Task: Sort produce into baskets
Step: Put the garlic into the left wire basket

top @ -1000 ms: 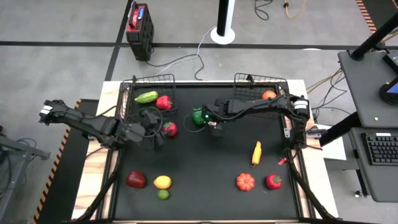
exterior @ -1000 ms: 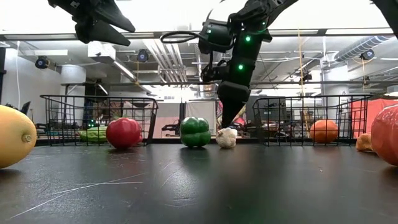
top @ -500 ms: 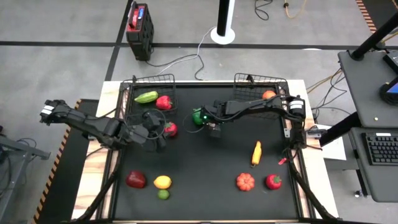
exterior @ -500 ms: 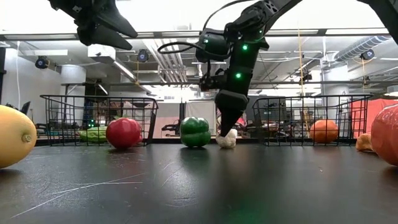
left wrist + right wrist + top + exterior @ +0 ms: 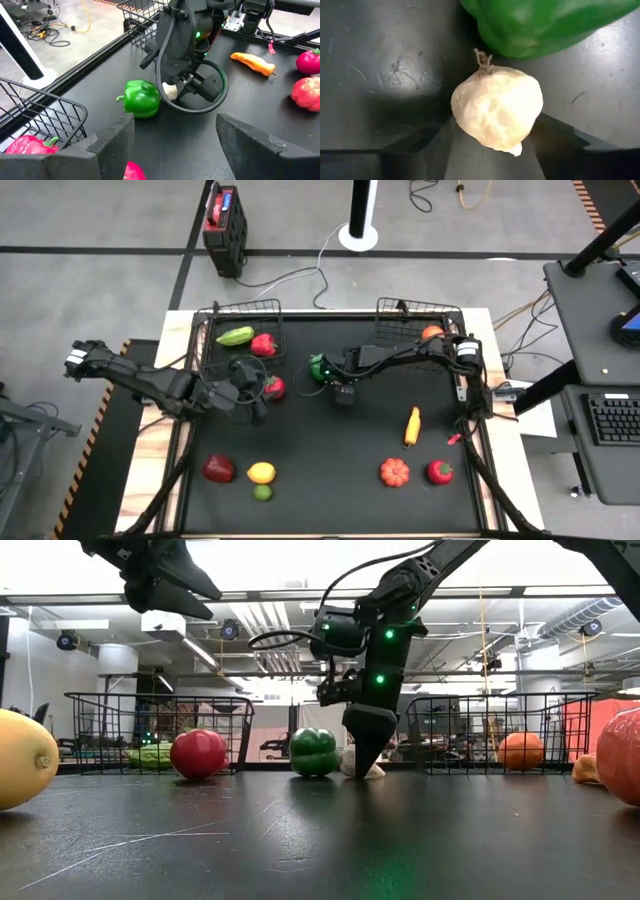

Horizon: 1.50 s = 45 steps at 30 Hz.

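Observation:
A white garlic bulb (image 5: 497, 112) lies on the black mat beside a green bell pepper (image 5: 318, 367). My right gripper (image 5: 343, 392) stands over the bulb, pointing steeply down, shut on it. The bulb peeks out behind the fingers in the low view (image 5: 374, 769). My left gripper (image 5: 175, 135) hovers open above the mat near a red pepper (image 5: 272, 387), beside the left basket (image 5: 215, 315). That basket holds a green piece and a red pepper. The right basket (image 5: 400, 305) holds an orange piece (image 5: 432, 332). My right gripper has the garlic bulb between its two fingers, one finger (image 5: 420, 145) on each opposite side of the bulb's body (image 5: 465, 120). The fingers come from above, slanting steeply down. The bulb rests on the mat, its stalk tip (image 5: 482, 59) toward the green pepper.
On the mat's near half lie an orange-yellow long piece (image 5: 412, 425), a red-orange ribbed piece (image 5: 394, 472), a red piece (image 5: 439, 471), a dark red piece (image 5: 218, 468), a yellow lemon (image 5: 261, 472) and a small green lime (image 5: 262, 492). Free mat lies in the middle.
My right gripper has come down from just above the garlic bulb until its fingertips reach the mat around it. The bulb and the green pepper have stayed where they were.

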Tool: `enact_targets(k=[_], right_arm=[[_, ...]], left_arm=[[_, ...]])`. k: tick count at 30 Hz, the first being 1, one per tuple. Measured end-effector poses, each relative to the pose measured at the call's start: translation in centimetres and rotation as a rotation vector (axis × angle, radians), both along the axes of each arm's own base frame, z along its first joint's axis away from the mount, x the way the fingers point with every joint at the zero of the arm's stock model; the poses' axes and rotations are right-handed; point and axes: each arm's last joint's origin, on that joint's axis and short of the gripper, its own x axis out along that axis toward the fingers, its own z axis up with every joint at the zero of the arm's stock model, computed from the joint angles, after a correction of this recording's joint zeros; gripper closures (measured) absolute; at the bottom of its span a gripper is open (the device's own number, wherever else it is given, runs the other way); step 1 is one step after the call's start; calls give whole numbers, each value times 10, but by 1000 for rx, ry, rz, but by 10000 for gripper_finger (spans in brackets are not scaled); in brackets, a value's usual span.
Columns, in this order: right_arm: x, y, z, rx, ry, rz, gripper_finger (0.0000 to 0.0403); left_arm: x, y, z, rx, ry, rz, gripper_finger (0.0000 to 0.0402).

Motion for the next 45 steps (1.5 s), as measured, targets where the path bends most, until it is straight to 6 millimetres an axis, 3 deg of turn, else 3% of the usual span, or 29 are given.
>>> enact_targets(k=[4, 10, 15, 19, 26, 31, 39, 45], right_arm=[[-1, 0, 7, -4, -17, -1, 215], [-4, 13, 33, -13, -84, 24, 251], [-4, 43, 61, -8, -191, 84, 250], [-1, 78, 75, -10, -328, 166, 248], [1, 131, 70, -65, -554, 255, 251], [-2, 157, 64, -133, -642, 270, 248], [-1, 175, 71, -155, -729, 317, 250], [-1, 176, 72, -155, -729, 320, 249]], left_arm=[[0, 0, 0, 3, 2, -1, 138], [4, -2, -4, 5, 22, -11, 138], [11, -10, -12, 19, 60, -43, 138], [20, -21, -17, 34, 49, -79, 138], [33, -46, -26, 113, 43, -217, 138], [40, -64, -34, 137, 47, -317, 138], [62, -75, -43, 162, -39, -350, 138], [68, -77, -46, 180, -72, -312, 138]])
